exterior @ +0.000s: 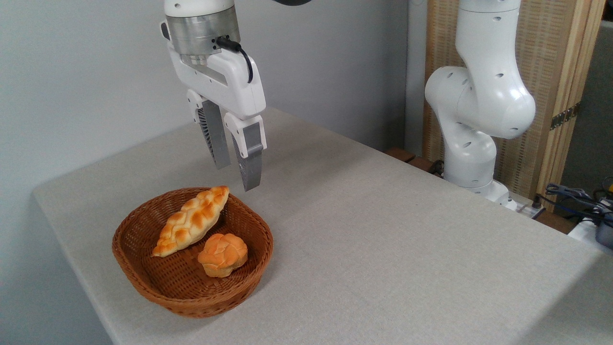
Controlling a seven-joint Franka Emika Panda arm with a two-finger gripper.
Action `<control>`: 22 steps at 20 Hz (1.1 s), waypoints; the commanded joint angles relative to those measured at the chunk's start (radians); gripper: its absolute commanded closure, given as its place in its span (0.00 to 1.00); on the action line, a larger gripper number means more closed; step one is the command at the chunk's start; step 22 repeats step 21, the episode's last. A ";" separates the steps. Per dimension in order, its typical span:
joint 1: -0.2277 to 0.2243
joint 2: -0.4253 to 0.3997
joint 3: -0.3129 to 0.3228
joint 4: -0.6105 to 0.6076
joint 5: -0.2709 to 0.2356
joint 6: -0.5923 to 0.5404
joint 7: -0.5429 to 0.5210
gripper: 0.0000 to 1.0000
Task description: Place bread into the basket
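The white two-finger gripper (237, 175) is hanging in the air with its grey ribbed fingers (251, 160) pointing down and standing apart, a wide gap showing between them and nothing sitting in that gap; below the fingertips and a little to their left, the oval brown woven wicker basket (143, 278) with low sides is resting on the grey cloth-covered table (383, 230), its far rim lying just under the fingertips; the small round orange-golden bun with a knotted top (223, 255) is lying inside the basket, well below the fingertips and slightly to their left, sitting on the woven floor near the basket's right wall and apart from both fingers; just to the left of the bun, the long pointed braided golden loaf (191, 220) is leaning across the basket, its upper tip reaching up to the far rim and coming close beneath the left finger without touching it, its lower tip pointing toward the basket's left side; whether the loaf and the bun are touching is hard to tell, though they are lying just beside each other; far to the right of the fingers, the white jointed base of the arm (479, 110) is standing at the table's back edge, in front of a pale wooden slatted screen (555, 72); dark cables (574, 196) are lying at the far right.
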 commanded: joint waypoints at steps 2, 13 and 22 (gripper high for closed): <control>0.011 0.009 0.000 0.026 0.018 -0.033 -0.021 0.00; 0.011 0.010 0.003 0.115 0.006 -0.076 -0.021 0.00; 0.028 0.010 0.003 0.115 0.003 -0.087 -0.010 0.00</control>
